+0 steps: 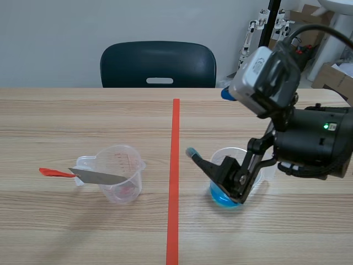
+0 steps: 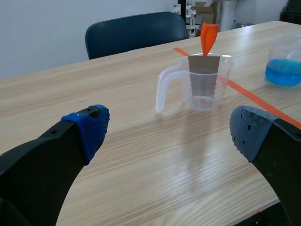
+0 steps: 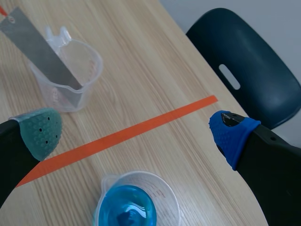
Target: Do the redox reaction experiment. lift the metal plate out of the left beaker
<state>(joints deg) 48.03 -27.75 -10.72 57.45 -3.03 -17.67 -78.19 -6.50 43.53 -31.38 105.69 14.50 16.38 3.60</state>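
Observation:
The left beaker (image 1: 126,186) is clear plastic with a handle and stands left of the tape line. A grey metal plate (image 1: 99,177) leans in it, its top end with a red tag (image 1: 54,172) sticking out over the rim to the left. My left gripper (image 2: 169,132) is open, well short of this beaker (image 2: 164,87), and the plate (image 2: 204,70) stands ahead of it; this arm does not show in the scene view. My right gripper (image 1: 209,122) hangs open above the right beaker (image 1: 225,194) of blue liquid. From there the plate (image 3: 40,47) lies far ahead.
An orange-red tape line (image 1: 174,182) splits the wooden table. The blue-liquid beaker (image 3: 134,205) sits under my right gripper and appears ahead and to the side of the left gripper (image 2: 284,61). A dark chair (image 1: 158,63) stands behind the far table edge.

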